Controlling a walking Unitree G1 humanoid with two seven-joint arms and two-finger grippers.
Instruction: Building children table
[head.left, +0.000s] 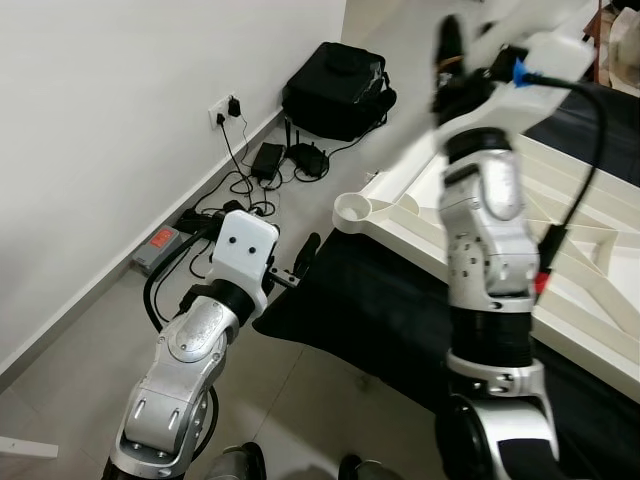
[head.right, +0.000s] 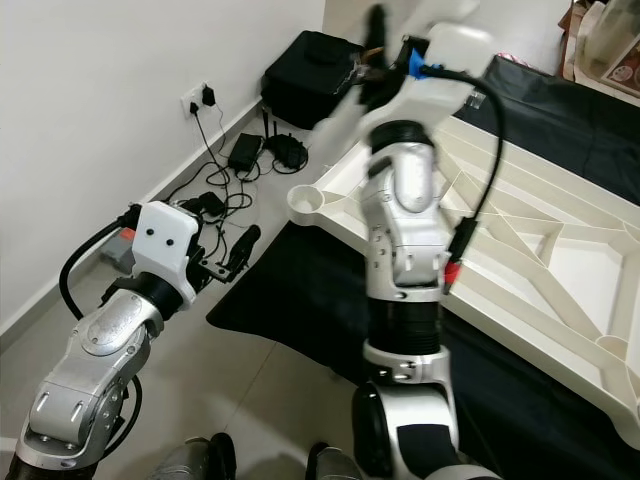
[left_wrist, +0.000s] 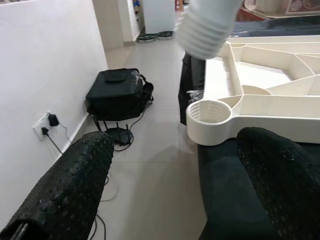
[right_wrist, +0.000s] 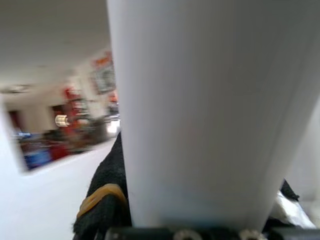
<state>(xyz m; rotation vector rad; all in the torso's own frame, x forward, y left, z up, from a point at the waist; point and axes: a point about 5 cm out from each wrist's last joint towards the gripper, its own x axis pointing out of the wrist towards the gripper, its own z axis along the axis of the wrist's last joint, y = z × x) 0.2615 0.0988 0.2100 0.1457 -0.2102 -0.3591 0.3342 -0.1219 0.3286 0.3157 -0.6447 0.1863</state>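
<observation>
The big cream plastic table top (head.left: 585, 250) lies upside down on a black cloth (head.left: 390, 320) on a raised table. I can see its ribs and a round corner socket (head.left: 352, 209) where a leg should go.

My right gripper (head.right: 372, 45) is up high above that corner. It is pinching a white plastic table leg (right_wrist: 210, 110), a fat round tube that looks blurry in the head views. In the left wrist view the ribbed end of the leg (left_wrist: 210, 27) hangs above the socket, not in it yet.

My left gripper (head.left: 300, 262) is low near the edge of the cloth, with its two black fingers (left_wrist: 65, 190) spread apart and nothing between them.

I think the leg is light and stiff, but smooth, so it could slip or twist. Holding it around the middle feels best. The table top is hard and wide, and may slide on the cloth when I push the leg in.

By the wall are a black bag (head.left: 335, 90) and some cables (head.left: 235, 185).
</observation>
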